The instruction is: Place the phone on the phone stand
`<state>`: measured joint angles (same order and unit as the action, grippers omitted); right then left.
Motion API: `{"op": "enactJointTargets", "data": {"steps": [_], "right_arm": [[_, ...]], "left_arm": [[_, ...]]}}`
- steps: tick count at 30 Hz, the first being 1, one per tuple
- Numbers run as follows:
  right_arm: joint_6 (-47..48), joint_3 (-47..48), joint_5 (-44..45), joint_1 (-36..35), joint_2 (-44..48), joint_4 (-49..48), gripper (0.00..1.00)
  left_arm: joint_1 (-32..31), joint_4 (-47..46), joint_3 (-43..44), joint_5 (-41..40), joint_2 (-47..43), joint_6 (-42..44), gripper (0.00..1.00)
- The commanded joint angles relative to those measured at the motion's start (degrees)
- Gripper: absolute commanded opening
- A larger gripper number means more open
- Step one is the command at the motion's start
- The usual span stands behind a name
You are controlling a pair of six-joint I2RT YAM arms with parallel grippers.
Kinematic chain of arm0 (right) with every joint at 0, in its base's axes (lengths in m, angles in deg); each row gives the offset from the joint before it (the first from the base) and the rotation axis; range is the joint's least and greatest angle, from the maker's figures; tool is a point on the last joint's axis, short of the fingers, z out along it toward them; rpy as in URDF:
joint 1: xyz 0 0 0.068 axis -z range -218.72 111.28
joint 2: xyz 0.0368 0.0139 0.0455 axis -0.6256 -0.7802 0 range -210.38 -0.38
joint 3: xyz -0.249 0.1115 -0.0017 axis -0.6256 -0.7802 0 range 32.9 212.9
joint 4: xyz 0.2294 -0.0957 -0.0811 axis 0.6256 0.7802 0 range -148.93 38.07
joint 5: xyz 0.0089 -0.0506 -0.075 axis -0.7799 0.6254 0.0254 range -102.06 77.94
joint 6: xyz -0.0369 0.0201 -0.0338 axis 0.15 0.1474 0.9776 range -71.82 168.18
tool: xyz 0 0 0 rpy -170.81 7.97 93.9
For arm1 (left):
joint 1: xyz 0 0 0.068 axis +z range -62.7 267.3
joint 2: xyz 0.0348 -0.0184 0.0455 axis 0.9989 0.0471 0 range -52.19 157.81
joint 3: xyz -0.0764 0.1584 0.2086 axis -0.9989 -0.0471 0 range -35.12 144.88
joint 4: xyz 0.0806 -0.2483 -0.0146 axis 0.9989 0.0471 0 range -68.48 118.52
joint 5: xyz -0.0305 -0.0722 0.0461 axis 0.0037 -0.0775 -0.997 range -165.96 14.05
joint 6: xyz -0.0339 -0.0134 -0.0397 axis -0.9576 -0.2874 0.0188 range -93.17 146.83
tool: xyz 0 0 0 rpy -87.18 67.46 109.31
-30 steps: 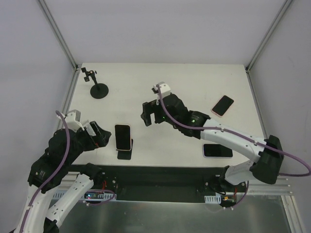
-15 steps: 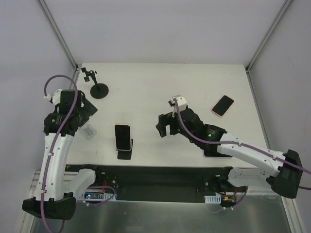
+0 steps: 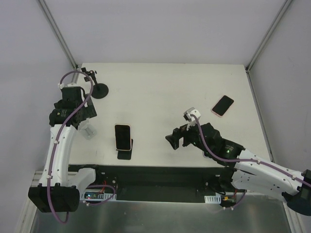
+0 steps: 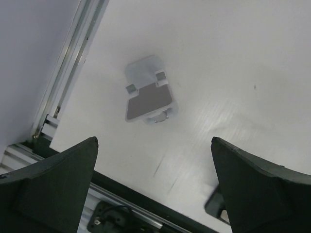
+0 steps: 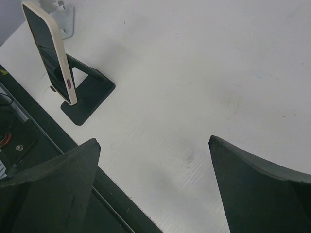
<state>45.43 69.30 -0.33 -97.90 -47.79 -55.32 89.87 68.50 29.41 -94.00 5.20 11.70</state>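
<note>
Both grippers are released, and neither touches anything. The left gripper [image 3: 83, 116] hangs over the left side of the table [image 3: 170, 87]. Its two fingers [image 4: 58, 184] are spread wide with only bare surface between them. Just ahead of it a small pale stand sits upright, apart from the fingers. The right gripper [image 3: 176, 141] hovers well above the near middle of the table, jaws likewise wide and empty. It is aimed leftward at the phone [image 5: 48, 48], from which it is well apart.

The phone sits in the phone stand [image 5: 90, 94] near the table's front edge, between the two grippers. It rests on its short bottom end, so its long axis runs steeply upward and is tipped back. The top end leans toward the far side of the table, against the stand's black prop. The dark screen faces the near edge and the arms. The cream case edge, with a pink side button, is turned to the right wrist camera. The stand's flat black foot lies on the table close beside the dark rail [image 5: 29, 160].

Farther out, a round-footed black holder [image 3: 99, 90] stands at the far left. A pink-cased phone [image 3: 223, 105] lies flat on the right, set diagonally.
</note>
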Motion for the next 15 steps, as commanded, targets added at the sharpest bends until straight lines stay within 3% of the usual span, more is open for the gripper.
{"op": "enactJointTargets", "data": {"steps": [1, 4, 9, 15], "right_arm": [[3.96, -2.91, -3.2, -0.24, 4.26, -6.77, 0.97], [5.46, -3.88, -4.34, -0.15, 5.93, -6.52, 0.96], [5.38, -7.47, -6.71, -0.15, 10.59, -9.14, 0.97], [5.55, -9.59, -7.16, -0.06, 13.84, -10.12, 0.97]], "left_arm": [[-0.46, -3.21, -2.13, 0.11, 1.23, 13.39, 0.99], [-0.46, -2.86, -3.09, -1.38, 4.3, 14.07, 0.99], [-2.48, -2.77, -7.23, 5.37, 8.35, 23.21, 0.97], [-2.39, -2.86, -6.35, 3.19, 13.71, 28.05, 0.95]]}}
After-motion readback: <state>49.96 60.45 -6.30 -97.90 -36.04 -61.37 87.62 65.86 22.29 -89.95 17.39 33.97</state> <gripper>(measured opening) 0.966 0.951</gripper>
